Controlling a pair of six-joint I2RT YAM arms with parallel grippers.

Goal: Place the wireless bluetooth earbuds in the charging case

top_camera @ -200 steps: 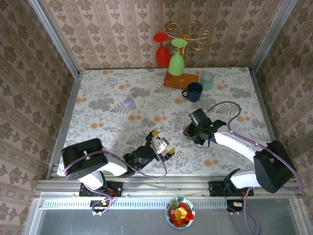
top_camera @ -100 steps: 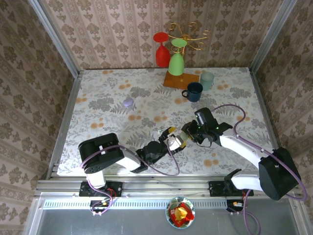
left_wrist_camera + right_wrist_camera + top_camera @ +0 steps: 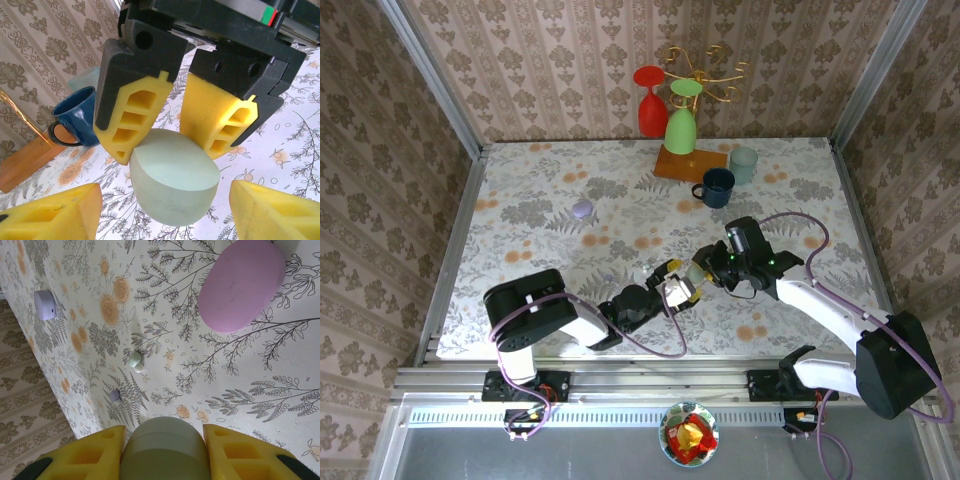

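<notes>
- The right claw is clamped on the pale green case, at the bottom middle of its wrist view.
- The left claw stands apart. Its yellow fingers sit in the bottom corners on either side of that case, with a gap on each side.
- A whitish earbud and a purple earbud lie loose on the counter, left of centre.
- A pink case lies upper right, and a purple case lies far left.
</notes>
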